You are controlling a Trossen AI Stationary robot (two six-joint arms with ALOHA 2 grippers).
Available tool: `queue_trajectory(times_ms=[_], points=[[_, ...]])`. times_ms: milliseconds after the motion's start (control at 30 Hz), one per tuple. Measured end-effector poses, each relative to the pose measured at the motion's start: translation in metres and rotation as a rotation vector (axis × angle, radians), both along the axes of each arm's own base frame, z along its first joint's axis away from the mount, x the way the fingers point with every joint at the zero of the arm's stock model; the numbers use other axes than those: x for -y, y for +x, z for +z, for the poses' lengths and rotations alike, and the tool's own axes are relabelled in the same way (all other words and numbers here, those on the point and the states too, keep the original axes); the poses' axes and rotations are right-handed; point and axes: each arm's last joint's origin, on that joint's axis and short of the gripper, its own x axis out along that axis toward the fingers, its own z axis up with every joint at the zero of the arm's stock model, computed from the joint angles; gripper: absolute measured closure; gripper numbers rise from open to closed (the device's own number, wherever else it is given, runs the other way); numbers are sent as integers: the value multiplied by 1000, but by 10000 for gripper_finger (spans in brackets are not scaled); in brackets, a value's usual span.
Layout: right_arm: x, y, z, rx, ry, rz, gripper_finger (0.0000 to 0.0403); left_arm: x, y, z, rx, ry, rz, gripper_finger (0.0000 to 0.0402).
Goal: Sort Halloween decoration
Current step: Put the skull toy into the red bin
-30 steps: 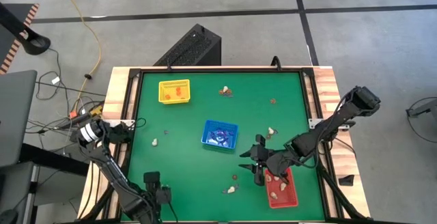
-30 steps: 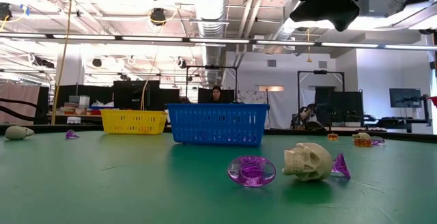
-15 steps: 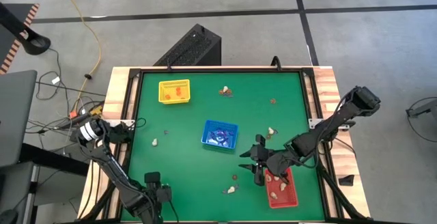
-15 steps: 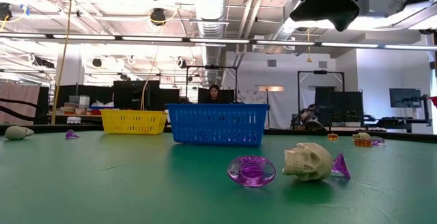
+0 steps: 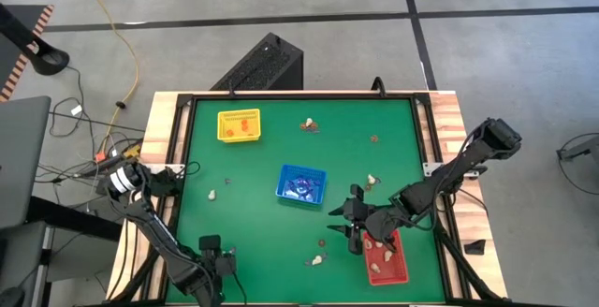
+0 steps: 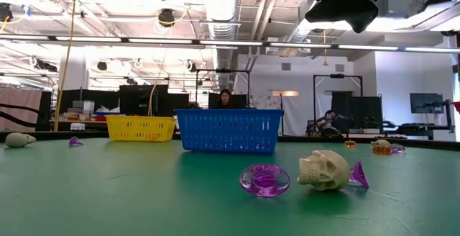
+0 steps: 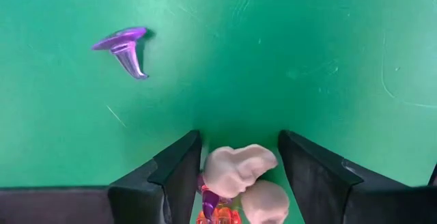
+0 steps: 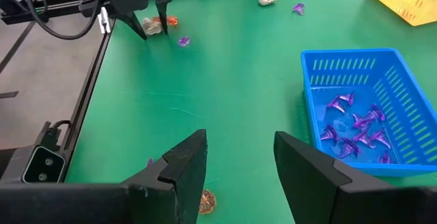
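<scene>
My left gripper points down at the near left of the green table, open. Its fingers stand on either side of a small heap of Halloween decoration: two cream skulls, an orange piece and a purple bit. I see no touch. A purple cone lies beside it. My right gripper hovers open and empty beside the red tray. More trinkets lie scattered: a skull, a purple ring and others.
The blue tray at mid-table holds purple trinkets. At the far left the yellow tray has orange pieces in it, and the red tray has cream ones. Black rails edge the table. People sit in the room beyond.
</scene>
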Motion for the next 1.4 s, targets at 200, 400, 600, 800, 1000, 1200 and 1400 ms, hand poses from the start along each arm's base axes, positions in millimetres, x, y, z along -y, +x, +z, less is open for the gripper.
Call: queue_trajectory(times_ms=[200,400,600,800,1000,1200,1400], points=[[0,0,0,0,0,0,202,-1,0,3,5,-7,-17,207],[0,0,0,0,0,0,202,-3,2,3,-7,-15,-29,207],[0,0,0,2,2,0,202,-3,2,4,-23,-25,-44,207],[0,0,0,3,2,0,202,-3,2,4,-29,-29,-45,207],[0,0,0,2,2,0,202,-3,3,4,-31,-31,-48,210],[0,0,0,2,2,0,202,-6,7,4,-33,-33,-56,248],[0,0,0,2,2,0,202,-10,12,5,-32,-33,-65,281]])
